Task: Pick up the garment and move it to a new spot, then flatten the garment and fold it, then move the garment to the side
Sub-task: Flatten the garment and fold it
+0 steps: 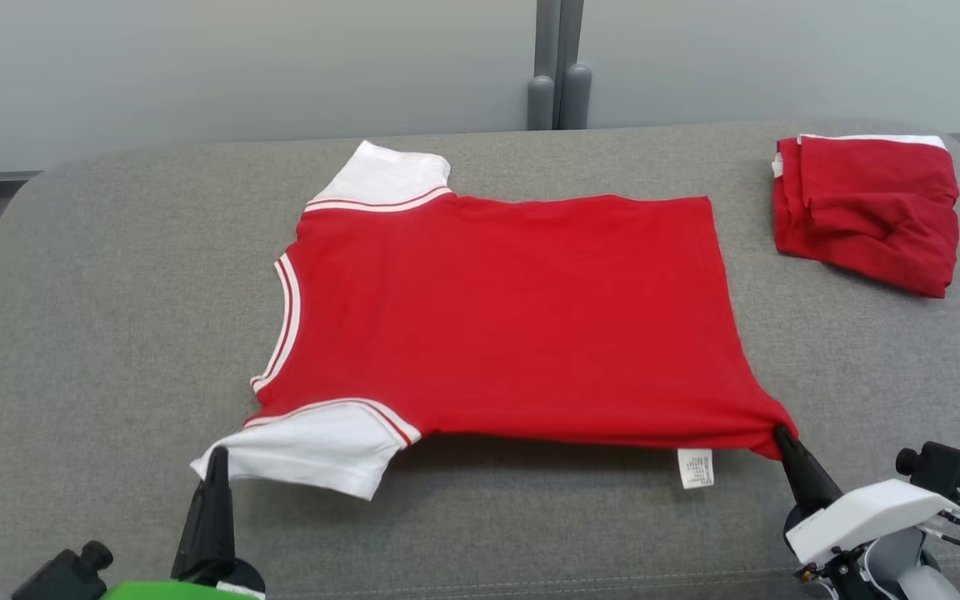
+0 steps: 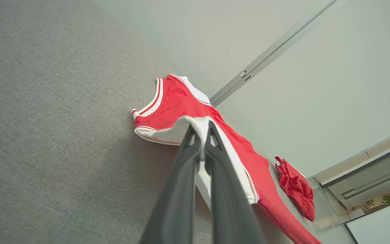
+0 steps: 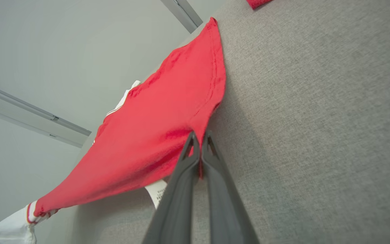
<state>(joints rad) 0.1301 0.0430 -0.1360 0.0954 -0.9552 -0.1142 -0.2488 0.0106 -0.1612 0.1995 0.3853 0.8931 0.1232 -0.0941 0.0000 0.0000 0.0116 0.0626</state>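
Note:
The garment (image 1: 497,317) is a red T-shirt with white sleeves, spread over the grey table with its collar to the left. Its near edge is lifted off the surface and casts a shadow beneath. My left gripper (image 1: 217,457) is shut on the near white sleeve (image 2: 200,127). My right gripper (image 1: 780,435) is shut on the near hem corner (image 3: 200,135), where the red cloth bunches into a point. A white care label (image 1: 694,468) hangs from the near edge.
A second red garment (image 1: 867,208) lies folded at the table's far right. The grey table (image 1: 113,317) has bare fabric to the left of the shirt and in front of it. Behind stands a pale wall with a grey post (image 1: 559,67).

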